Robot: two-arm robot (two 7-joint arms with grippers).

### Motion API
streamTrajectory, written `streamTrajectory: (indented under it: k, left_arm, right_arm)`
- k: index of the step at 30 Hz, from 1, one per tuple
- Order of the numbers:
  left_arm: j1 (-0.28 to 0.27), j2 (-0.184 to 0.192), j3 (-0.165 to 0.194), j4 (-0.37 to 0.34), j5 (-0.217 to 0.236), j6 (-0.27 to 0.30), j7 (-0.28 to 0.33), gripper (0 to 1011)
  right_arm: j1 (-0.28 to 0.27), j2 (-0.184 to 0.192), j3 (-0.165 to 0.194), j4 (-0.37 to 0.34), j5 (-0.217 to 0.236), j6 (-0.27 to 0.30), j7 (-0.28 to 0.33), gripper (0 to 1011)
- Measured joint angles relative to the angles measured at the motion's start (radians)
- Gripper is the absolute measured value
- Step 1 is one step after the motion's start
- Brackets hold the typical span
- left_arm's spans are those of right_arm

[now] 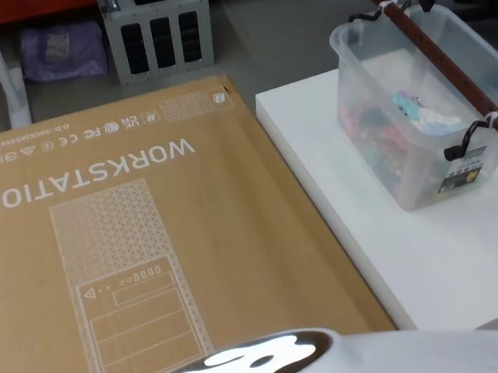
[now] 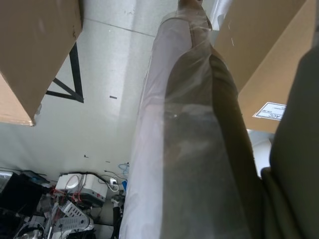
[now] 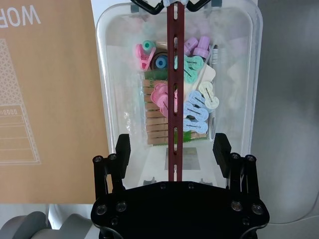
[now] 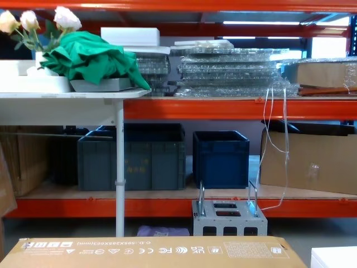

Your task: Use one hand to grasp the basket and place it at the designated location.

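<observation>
The right gripper (image 3: 172, 144) is hovering over the basket (image 3: 102, 74) on the white worktop (image 1: 429, 249), jaws gaping wide, the reddish handle (image 3: 175, 74) running midway between them

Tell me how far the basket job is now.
Done: the right gripper is lined up above the basket, open, one finger on each side of the handle bar. In hand: the approach; nothing is gripped. Left: close on the bar, lift the basket from the white table, place it.

One basket (image 1: 403, 177), several cardboard boxes (image 1: 150, 247), two crates (image 4: 221, 159)
</observation>
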State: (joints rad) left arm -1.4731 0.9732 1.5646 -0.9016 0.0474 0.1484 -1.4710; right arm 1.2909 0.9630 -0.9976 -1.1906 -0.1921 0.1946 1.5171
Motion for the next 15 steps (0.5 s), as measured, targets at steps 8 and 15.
streamTrajectory:
  k: [8,15]
  left_arm:
    - [0.000,0.000,0.000,0.000,0.000,0.000,0.000,0]
    - [0.000,0.000,0.000,0.000,0.000,0.000,0.000,0]
  right_arm:
    - [0.000,0.000,0.000,0.000,0.000,0.000,0.000,1000]
    - [0.000,0.000,0.000,0.000,0.000,0.000,0.000,1000]
